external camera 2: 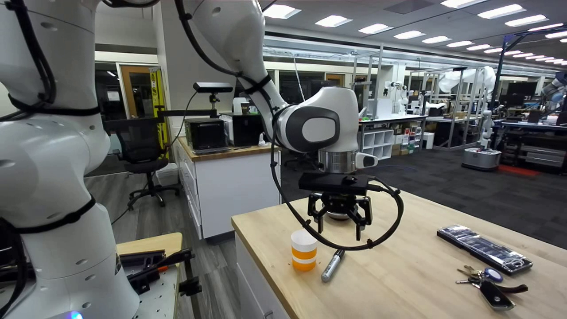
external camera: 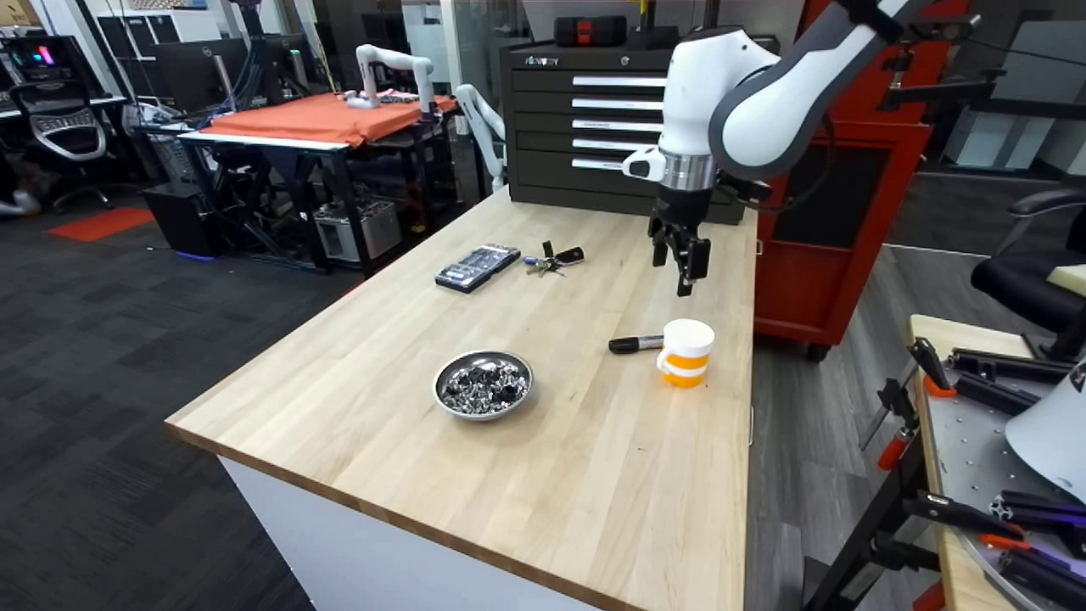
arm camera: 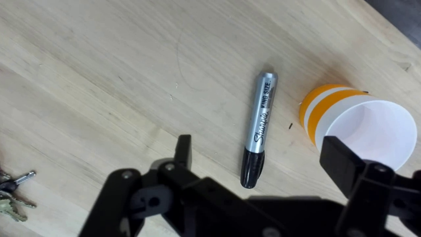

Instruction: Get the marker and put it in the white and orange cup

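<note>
Gripper [external camera 2: 339, 232] poised above the table [arm camera: 115, 82], jaws spread wide, nothing held; below, the marker [arm camera: 259, 131] is seen flat beside the cup [arm camera: 355, 120], its long axis nearly square to the closing line

Marker [external camera: 633, 344] partly behind the cup [external camera: 686, 350] in an exterior view

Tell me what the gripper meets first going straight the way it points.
Likely the marker, which appears between the open fingers in the wrist view; the gripper points down at the tabletop. One finger overlaps the rim of the white and orange cup, so it might clip that first; depth unclear.
</note>
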`<state>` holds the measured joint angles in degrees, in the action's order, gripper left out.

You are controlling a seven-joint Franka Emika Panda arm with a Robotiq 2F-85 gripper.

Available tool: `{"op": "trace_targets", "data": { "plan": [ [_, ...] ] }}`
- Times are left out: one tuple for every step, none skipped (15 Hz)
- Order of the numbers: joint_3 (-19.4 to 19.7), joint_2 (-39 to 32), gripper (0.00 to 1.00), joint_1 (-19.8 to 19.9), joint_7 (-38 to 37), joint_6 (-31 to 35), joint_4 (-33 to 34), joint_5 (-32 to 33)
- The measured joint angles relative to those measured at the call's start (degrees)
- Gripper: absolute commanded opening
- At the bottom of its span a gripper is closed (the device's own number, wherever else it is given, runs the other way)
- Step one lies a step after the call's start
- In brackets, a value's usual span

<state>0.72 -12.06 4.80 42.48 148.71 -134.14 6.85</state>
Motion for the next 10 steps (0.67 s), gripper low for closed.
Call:
{"op": "trace_targets", "data": {
  "plan": [
    [0.0, -0.2, 1.0, 0.0, 0.0, 1.0, -0.5, 0.6],
    [0.0, -0.3, 1.0, 0.0, 0.0, 2.0, -1.1, 1.1],
    [-0.1, -0.4, 1.0, 0.0, 0.1, 3.0, -1.7, 1.6],
    [-0.2, -0.5, 1.0, 0.0, 0.2, 4.0, -2.2, 2.2],
    [-0.3, -0.7, 1.0, 0.0, 0.2, 4.8, -2.8, 3.0],
    [-0.3, -0.7, 1.0, 0.0, 0.2, 5.8, -3.3, 3.8],
    [-0.4, -0.8, 1.0, 0.0, 0.2, 6.6, -3.8, 4.5],
    [-0.4, -0.9, 1.0, 0.0, 0.2, 7.3, -4.2, 5.1],
    [-0.4, -1.0, 1.0, 0.0, 0.3, 7.9, -4.6, 5.4],
    [-0.5, -1.2, 1.0, 0.0, 0.5, 8.5, -5.0, 5.5]
  ]
}}
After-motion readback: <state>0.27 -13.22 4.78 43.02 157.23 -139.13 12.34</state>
